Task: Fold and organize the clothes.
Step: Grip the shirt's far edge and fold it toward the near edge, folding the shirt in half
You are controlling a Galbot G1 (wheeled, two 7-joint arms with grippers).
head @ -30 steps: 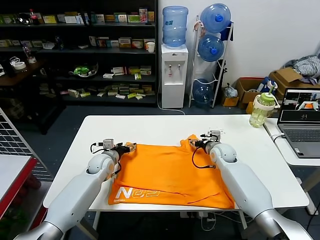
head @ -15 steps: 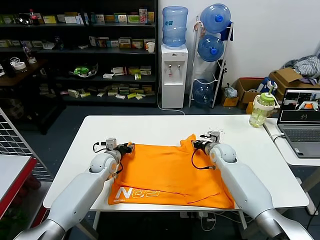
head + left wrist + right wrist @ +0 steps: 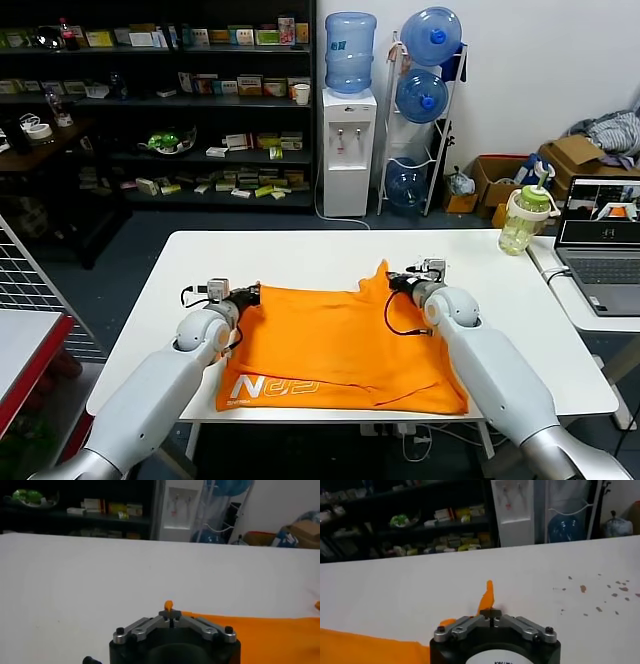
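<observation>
We found the orange T-shirt [image 3: 340,345] spread flat on the white tabletop [image 3: 300,255], its white lettering [image 3: 275,387] along the edge nearest the robot's body and its far edge running crosswise between the two arms. That far edge was the relation that counted. The left gripper [image 3: 244,294] sat at the shirt's far left corner, and the right gripper [image 3: 396,281] sat at its far right corner, each arm beside its own corner, so neither had to cross over.

In the left wrist view the left gripper [image 3: 170,613] had its jaws closed to a point, with a small nub of orange cloth standing up out of them. In the right wrist view the right gripper [image 3: 490,612] was likewise pinched shut, a taller peak of orange fabric rising just beyond the tips. From the shirt's far edge the cloth lay back toward the robot, behind both sets of jaws.

We judged that the fold would have to carry that held edge toward the lettered edge, both arms travelling together to keep it straight.
</observation>
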